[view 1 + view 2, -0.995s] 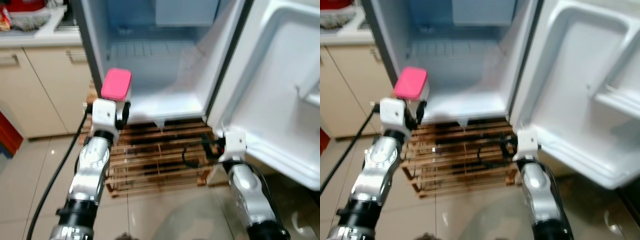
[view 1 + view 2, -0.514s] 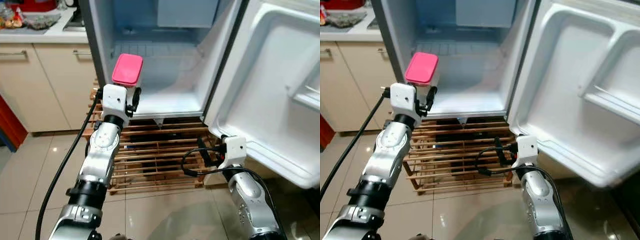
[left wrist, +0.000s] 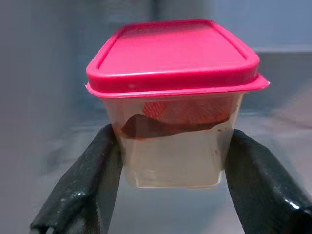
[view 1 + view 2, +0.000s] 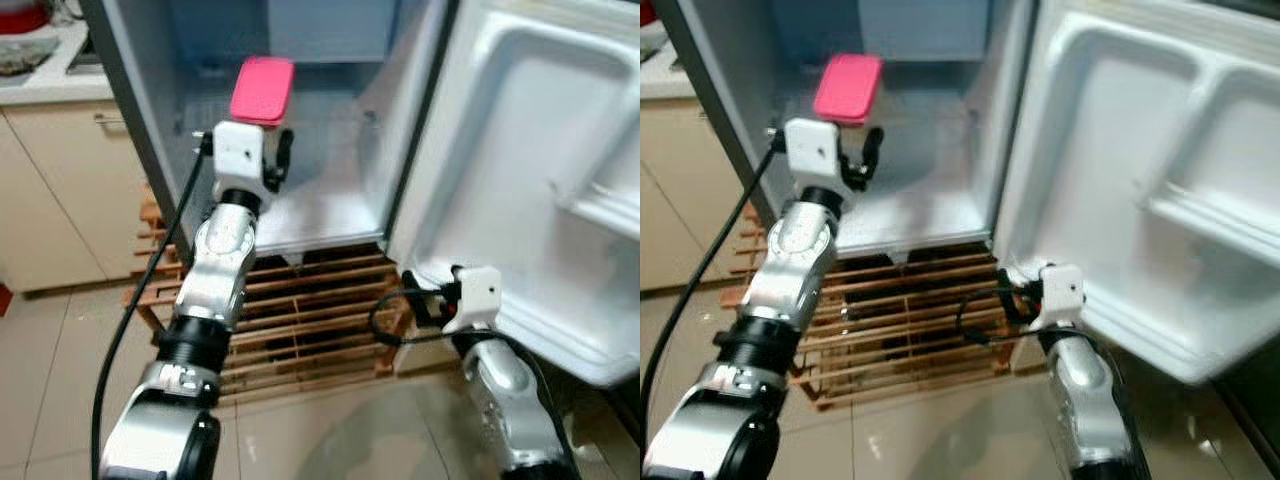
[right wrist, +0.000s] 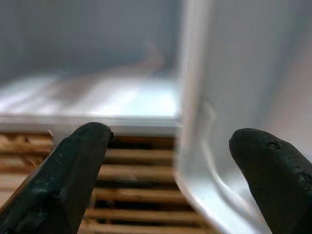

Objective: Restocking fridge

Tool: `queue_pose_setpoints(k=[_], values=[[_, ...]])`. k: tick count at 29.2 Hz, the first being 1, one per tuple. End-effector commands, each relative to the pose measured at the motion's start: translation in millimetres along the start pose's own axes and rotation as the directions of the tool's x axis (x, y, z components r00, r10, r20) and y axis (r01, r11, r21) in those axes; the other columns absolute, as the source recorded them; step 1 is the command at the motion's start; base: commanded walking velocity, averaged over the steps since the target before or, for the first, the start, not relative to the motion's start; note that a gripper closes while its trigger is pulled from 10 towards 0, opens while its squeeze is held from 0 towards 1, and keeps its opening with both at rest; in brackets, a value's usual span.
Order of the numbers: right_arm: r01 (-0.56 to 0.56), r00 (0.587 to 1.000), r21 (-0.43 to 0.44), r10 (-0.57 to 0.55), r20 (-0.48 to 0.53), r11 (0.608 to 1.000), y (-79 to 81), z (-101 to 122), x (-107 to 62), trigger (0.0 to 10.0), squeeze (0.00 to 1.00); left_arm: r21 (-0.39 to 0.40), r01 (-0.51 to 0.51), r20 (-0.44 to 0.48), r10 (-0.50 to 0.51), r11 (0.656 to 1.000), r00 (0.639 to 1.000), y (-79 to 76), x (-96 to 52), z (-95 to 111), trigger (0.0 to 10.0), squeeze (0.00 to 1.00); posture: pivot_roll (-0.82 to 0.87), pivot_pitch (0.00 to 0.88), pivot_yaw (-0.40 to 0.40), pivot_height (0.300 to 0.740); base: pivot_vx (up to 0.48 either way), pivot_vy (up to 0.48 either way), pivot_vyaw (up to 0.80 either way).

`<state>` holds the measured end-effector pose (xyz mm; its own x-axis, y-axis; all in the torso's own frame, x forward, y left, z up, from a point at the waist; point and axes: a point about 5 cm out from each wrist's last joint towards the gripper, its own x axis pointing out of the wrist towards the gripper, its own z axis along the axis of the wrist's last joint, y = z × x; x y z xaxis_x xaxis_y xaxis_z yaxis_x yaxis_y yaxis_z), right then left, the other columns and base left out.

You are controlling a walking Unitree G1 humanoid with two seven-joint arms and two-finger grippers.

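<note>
My left gripper [image 4: 262, 128] is shut on a clear food container with a pink lid [image 4: 262, 89], holding it upright just inside the open fridge [image 4: 330, 200], above its bare white floor. In the left wrist view the container [image 3: 175, 102] sits between both black fingers [image 3: 78, 190], with reddish-brown food showing through its wall. My right gripper [image 5: 170, 175] hangs open and low beside the bottom corner of the fridge door [image 4: 520, 180], holding nothing.
The fridge stands on a slatted wooden rack [image 4: 300, 320]. Its door is swung wide on the right, with white shelf pockets [image 4: 1200, 210]. Beige cabinets [image 4: 50, 200] and a counter edge lie to the left. Tiled floor [image 4: 330, 430] is in front.
My left gripper has carried the pink-lidded container up and forward into the fridge opening. The camera has moved closer to the fridge. The right arm stays low.
</note>
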<state>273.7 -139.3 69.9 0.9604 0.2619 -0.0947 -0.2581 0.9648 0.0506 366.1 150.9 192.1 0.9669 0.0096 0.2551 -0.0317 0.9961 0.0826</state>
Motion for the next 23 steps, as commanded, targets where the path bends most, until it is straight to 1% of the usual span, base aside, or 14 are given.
queue_pose_setpoints(k=[1,3,8,11,13,16,19,21,23], values=[[0.029,1.000,-0.009,-0.029,-0.009,1.000,-12.0,0,-4.5,10.0,0.00,-0.019,0.039,0.039,-0.039,0.999,0.998,-17.9,2.1,10,10.0,0.00,-0.07,0.000,-0.017,0.740,0.480,0.000,0.00],[0.024,1.000,-0.006,-0.025,-0.014,1.000,-10.8,0,-5.8,10.0,0.00,-0.034,0.011,0.069,-0.009,0.999,0.998,-17.5,-2.7,16,10.0,0.00,-0.07,0.000,-0.016,0.740,0.429,0.135,0.00],[0.019,1.000,0.001,-0.019,-0.023,1.000,-9.7,-2,-7.7,10.0,0.00,-0.030,-0.007,0.092,0.010,1.000,0.996,-20.1,-4.7,20,10.0,0.00,-0.07,0.000,-0.016,0.740,0.437,0.054,0.00],[0.003,1.000,0.008,-0.003,-0.029,1.000,-7.2,-3,-7.9,10.0,0.00,-0.007,-0.039,0.093,0.040,0.999,0.995,-18.5,-3.0,22,10.0,0.00,-0.07,0.000,-0.013,0.740,0.000,0.000,0.00],[-0.013,0.999,0.011,0.013,-0.033,1.000,-5.4,-4,-7.9,10.0,0.00,0.007,-0.080,0.064,0.079,0.997,0.995,-15.1,-1.7,21,10.0,0.00,-0.07,0.000,-0.010,0.740,0.000,0.000,0.00],[-0.020,0.999,0.011,0.020,-0.037,1.000,-4.8,-4,-8.6,10.0,0.00,0.015,-0.094,0.050,0.093,0.995,0.994,-13.6,-2.2,20,10.0,0.00,-0.08,0.000,-0.008,0.740,0.000,0.000,0.00],[-0.018,0.999,0.012,0.018,-0.046,1.000,-5.7,-6,-10.8,10.0,0.00,0.026,-0.108,0.019,0.107,0.994,0.994,-12.3,-2.0,15,10.0,0.00,-0.08,0.000,-0.007,0.740,0.000,0.000,0.00],[-0.019,0.998,0.011,0.019,-0.053,1.000,-6.3,-8,-12.2,10.0,0.00,0.065,-0.121,0.001,0.122,0.990,0.993,-9.4,0.2,10,10.0,0.00,-0.08,0.000,-0.010,0.740,0.000,0.000,0.00],[-0.021,0.998,0.010,0.021,-0.054,1.000,-6.3,-8,-12.3,10.0,0.00,0.086,-0.136,-0.011,0.137,0.987,0.990,-5.1,3.0,7,10.0,0.00,-0.08,0.000,-0.011,0.740,0.000,0.000,0.00]])
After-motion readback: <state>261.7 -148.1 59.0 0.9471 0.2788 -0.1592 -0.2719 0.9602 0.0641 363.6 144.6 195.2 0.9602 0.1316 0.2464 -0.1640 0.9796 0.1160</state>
